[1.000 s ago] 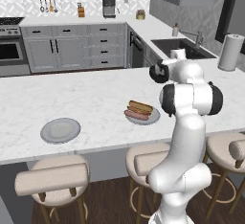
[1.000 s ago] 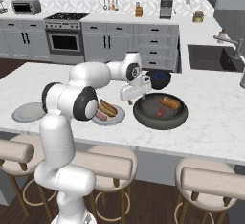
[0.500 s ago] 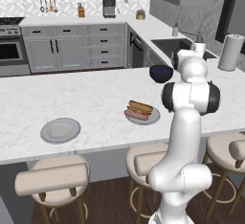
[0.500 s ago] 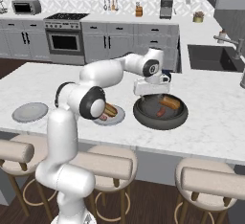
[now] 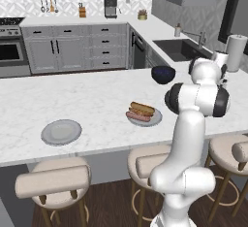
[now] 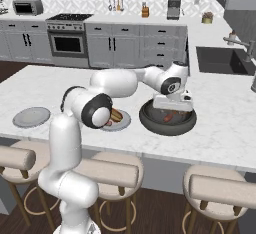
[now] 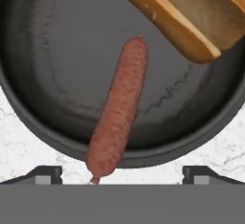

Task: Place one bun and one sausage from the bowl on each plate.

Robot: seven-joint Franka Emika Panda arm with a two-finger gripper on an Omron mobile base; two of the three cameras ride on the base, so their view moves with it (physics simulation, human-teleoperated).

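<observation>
Over the last second the white arm swings away from the filled plate and comes to hang over the large dark-grey round bowl (image 6: 167, 120), its two-finger gripper (image 6: 172, 109) now pointing down into it. Jaws stand wide apart, nothing between them; in the hand view the two dark fingertips (image 7: 45, 174) straddle the near end of the slim reddish-pink sausage (image 7: 118, 109), which lies along the bowl floor from about 6 o'clock up toward 12. The golden-brown elongated bun (image 7: 184, 15) rests at 1 o'clock in the same bowl, close beside the sausage's far end; contact cannot be told. One flat round light-grey plate (image 5: 156, 120), at the counter's near middle, carries a bun and a sausage side by side, so that half looks finished. The second light-grey plate (image 5: 60, 132), well apart at 9 o'clock from the first in the left base view, is bare. Judgement: the arm's return to the bowl marks the start of the second serving, sausage likely first, as the jaws bracket it. The grip point sits near the sausage's end, not its middle, so it may pivot when lifted.
</observation>
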